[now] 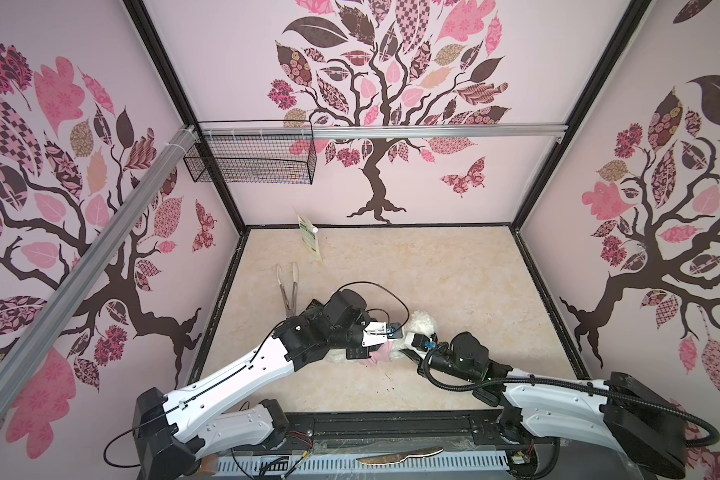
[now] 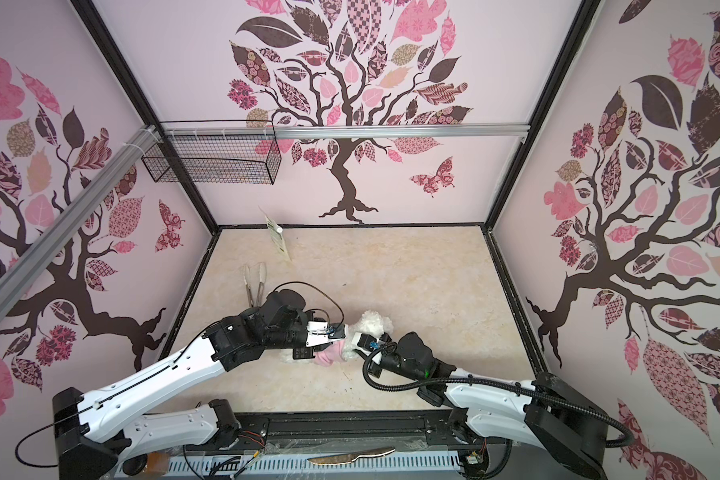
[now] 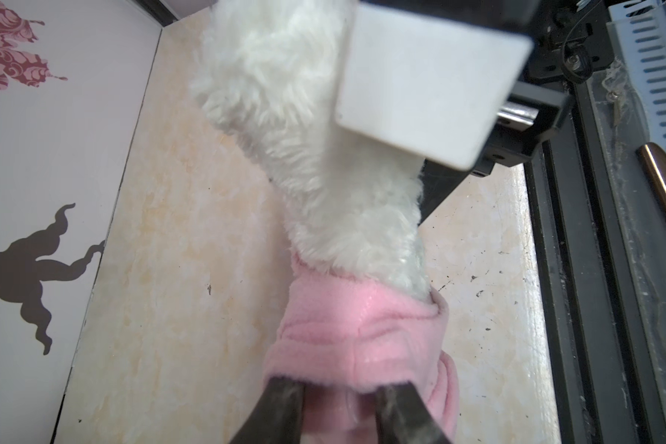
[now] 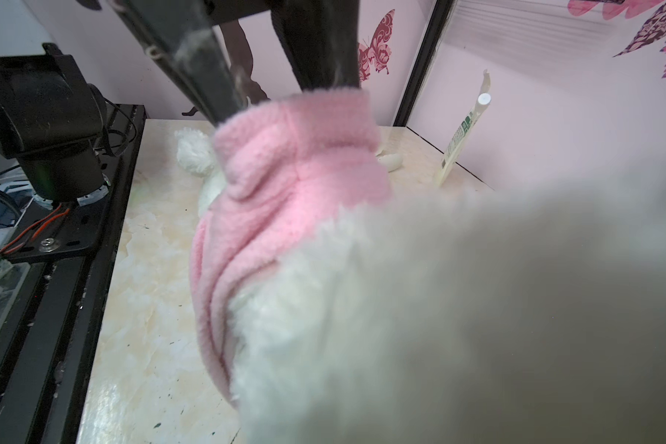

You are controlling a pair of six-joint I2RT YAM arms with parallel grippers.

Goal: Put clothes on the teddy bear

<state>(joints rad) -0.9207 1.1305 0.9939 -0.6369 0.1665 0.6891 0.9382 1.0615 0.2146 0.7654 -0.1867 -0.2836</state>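
The fluffy white teddy bear (image 1: 425,322) (image 2: 375,322) lies at the table's front middle, between both grippers. A pink hoodie (image 1: 377,355) (image 3: 362,330) wraps its lower body; white fur (image 3: 304,134) sticks out of it. My left gripper (image 3: 339,388) is at the hoodie's hem, its dark fingers (image 4: 193,57) apart with pink fabric bunched over and between the tips. My right gripper (image 1: 406,353) presses into the bear from the right. Its jaws are hidden: fur (image 4: 439,307) fills the lower right of the right wrist view.
Metal tongs (image 1: 289,286) lie behind the left arm. A tube (image 1: 310,241) leans on the back wall. A wire basket (image 1: 250,158) hangs from the rail at upper left. A knife (image 1: 400,457) rests on the front ledge, off the table.
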